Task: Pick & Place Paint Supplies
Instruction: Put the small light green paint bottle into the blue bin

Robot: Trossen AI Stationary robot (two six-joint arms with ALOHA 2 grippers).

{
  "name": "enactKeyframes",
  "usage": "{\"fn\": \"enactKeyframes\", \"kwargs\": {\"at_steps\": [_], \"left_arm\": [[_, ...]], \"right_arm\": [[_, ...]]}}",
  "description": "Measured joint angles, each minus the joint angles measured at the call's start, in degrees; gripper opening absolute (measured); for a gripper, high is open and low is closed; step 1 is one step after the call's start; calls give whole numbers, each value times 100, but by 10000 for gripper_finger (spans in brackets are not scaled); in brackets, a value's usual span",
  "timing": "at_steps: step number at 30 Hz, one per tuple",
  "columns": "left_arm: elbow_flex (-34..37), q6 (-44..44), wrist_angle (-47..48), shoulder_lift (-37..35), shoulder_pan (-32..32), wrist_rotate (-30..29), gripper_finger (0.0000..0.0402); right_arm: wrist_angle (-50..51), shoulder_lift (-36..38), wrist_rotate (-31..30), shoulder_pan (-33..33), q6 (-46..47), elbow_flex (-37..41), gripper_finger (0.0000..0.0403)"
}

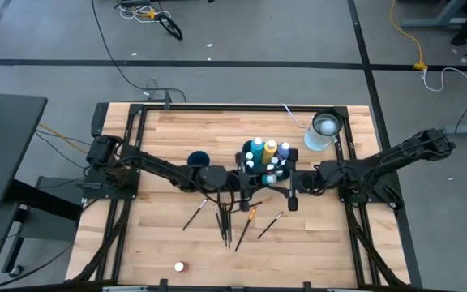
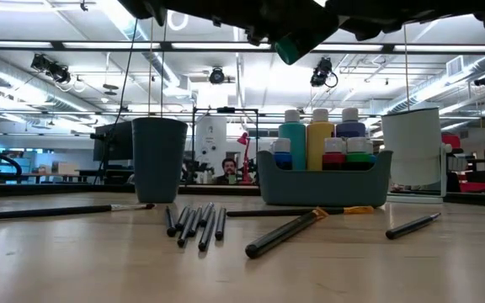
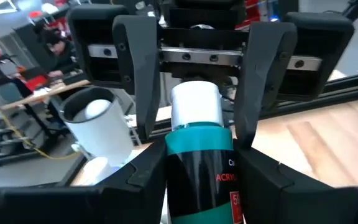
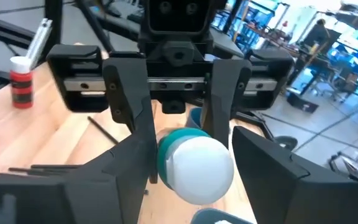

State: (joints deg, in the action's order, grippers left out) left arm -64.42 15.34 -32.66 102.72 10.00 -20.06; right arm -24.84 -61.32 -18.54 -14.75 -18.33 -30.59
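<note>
Left wrist view: left hand (image 3: 194, 165) grips glossy cylindrical teal bottle (image 3: 199, 180).

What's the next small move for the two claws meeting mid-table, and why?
Probably close the right claw on the white cap: its fingers stand open either side of it, while the left claw grips the teal bottle by its body. Then the left can release.

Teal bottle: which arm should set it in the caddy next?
Left, likely. The left claw grips the teal bottle by its body. The right claw stands open around the white cap, not touching it. The caddy sits close to both.
</note>
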Motion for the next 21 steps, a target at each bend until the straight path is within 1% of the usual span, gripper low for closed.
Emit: {"fn": "enactKeyframes", "kwargs": {"at_steps": [4,8,13,17,21], "left_arm": [[0,25,-56,0,-2,-15,156],[0,88,8,0,7,-283,165],[0,354,50,0,13,-387,165],[2,501,49,0,15,-393,167],[2,452,132,0,17,-524,186]], "right_arm": [[2,4,121,74,128,0,198],[16,4,186,77,133,0,169],[103,4,194,130,135,0,140],[74,9,215,169,159,-7,131],[70,0,133,171,137,-7,128]]}}
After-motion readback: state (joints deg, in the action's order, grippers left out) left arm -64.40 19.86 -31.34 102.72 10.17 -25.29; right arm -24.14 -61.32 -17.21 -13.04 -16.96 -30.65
